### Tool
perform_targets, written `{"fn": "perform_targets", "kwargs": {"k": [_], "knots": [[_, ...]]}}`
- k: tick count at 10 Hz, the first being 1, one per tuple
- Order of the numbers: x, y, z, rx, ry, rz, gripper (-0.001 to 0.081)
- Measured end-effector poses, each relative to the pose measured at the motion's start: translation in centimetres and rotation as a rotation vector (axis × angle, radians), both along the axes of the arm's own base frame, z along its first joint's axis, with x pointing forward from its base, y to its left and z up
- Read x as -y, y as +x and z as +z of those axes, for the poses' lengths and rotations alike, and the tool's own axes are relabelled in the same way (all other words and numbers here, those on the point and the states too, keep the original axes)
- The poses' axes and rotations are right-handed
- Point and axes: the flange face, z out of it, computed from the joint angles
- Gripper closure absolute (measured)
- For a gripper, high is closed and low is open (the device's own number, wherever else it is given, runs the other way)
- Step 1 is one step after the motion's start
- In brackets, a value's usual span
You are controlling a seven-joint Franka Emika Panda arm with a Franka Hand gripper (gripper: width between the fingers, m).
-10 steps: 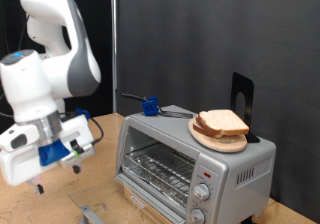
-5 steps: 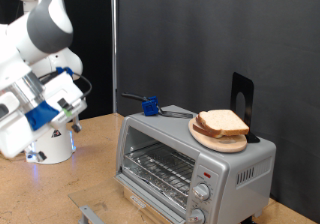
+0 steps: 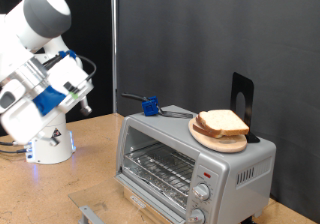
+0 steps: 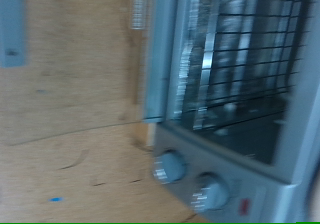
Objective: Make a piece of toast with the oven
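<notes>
One gripper (image 3: 83, 106), jaws unclear, apparently empty, well apart from oven (image 3: 190, 164); toast (image 3: 222, 123) awaits pickup.

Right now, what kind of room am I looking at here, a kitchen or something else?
Probably a robotics lab rather than a kitchen: a white robot arm is mounted on a bare wooden table, black curtains hang behind, and a lone toaster oven carries bread on a plate.

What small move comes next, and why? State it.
Probably swing the gripper toward the exterior view's right, over the toast: it lies on the wooden plate atop the oven, far from the gripper.
</notes>
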Motion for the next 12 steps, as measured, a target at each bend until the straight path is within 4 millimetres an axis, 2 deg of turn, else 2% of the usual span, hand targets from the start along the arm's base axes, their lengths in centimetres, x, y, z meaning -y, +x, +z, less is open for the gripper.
{"fn": "perform_targets", "kwargs": {"k": [2,6,7,9,12], "knots": [[-2.5,-0.3,2.1,0.082,-0.017,0.107,0.0002],[-8.1,-1.9,4.8,0.32,-0.268,0.422,0.0002],[-8.7,-2.6,5.1,0.362,-0.306,0.484,0.0002],[-9.0,-2.6,5.1,0.346,-0.271,0.448,0.0002],[-12.7,-3.4,7.2,0.397,-0.264,0.536,0.0002]]}}
